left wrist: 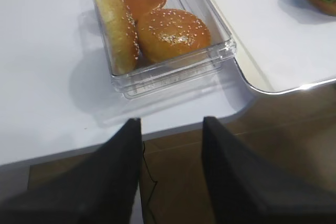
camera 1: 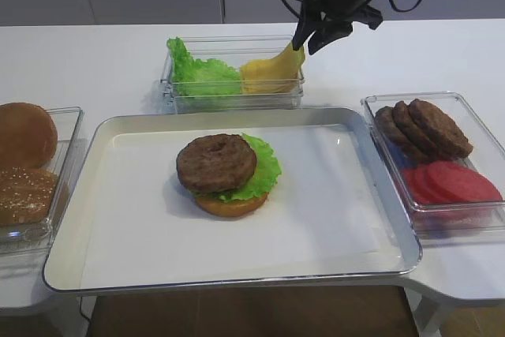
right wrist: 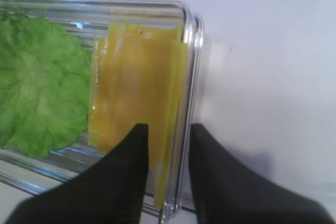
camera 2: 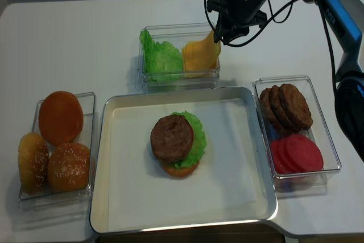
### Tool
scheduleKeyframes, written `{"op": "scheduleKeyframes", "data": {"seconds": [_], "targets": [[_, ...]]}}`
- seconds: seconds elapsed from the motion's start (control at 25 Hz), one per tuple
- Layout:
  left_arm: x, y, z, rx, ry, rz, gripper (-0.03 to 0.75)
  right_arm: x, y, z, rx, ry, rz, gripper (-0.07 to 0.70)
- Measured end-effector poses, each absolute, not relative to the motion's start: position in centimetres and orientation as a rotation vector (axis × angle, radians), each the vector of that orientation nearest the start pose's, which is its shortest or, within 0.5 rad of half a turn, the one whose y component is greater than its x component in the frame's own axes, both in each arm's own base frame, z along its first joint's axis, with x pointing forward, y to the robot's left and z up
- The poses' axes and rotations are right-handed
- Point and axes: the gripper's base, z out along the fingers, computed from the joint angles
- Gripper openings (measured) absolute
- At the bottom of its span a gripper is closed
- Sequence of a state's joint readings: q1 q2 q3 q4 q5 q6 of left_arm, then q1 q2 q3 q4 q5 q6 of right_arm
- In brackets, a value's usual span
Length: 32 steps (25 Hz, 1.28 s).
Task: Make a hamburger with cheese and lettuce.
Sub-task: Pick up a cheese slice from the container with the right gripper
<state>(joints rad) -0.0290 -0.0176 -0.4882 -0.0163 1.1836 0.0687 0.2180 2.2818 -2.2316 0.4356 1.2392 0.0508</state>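
From the exterior high view, the right hand (camera 1: pixel 306 42) is hanging over the back clear container (camera 1: pixel 233 97), its fingers still apart at the raised corner of the cheese (camera 1: pixel 272 70). The slice is lifting at that corner while the rest is drooping into the container beside the lettuce (camera 1: pixel 203 73). The hamburger (camera 1: pixel 227 174) is sitting near the middle of the tray (camera 1: pixel 71 246), with bun base, green leaf and patty stacked. A box of buns (camera 1: pixel 25 162) is lying to the left, and one with loose patties (camera 1: pixel 422 128) and red slices (camera 1: pixel 450 185) to the right.

In the right wrist view, the two dark fingers (right wrist: pixel 128 174) are closing on the lower edge of the cheese (right wrist: pixel 139 87), which is standing against the container's end wall, just beside the lettuce (right wrist: pixel 39 85).

In the left wrist view, the left hand (left wrist: pixel 170 177) is hovering with its fingers spread apart and holding nothing, past the edge of the white surface (left wrist: pixel 47 77), near the bun box (left wrist: pixel 173 72).

The realsense view is showing the right hand (camera 2: pixel 220 33) open at the cheese (camera 2: pixel 199 54) over the container, well apart from the hamburger (camera 2: pixel 177 143).
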Motion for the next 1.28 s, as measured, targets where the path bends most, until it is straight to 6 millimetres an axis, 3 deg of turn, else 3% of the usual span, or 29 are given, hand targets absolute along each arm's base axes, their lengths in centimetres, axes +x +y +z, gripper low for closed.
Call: {"op": "scheduleKeyframes", "data": {"seconds": [1.08, 1.28], "targets": [[-1.19, -0.1, 26.43, 0.108, 2.159, 0.003, 0.288, 47.8, 14.53, 25.81, -0.129, 2.773, 0.716, 0.223], [-1.19, -0.1, 26.43, 0.108, 2.159, 0.003, 0.288, 47.8, 14.53, 25.81, -0.124, 2.774, 0.717, 0.184]]}}
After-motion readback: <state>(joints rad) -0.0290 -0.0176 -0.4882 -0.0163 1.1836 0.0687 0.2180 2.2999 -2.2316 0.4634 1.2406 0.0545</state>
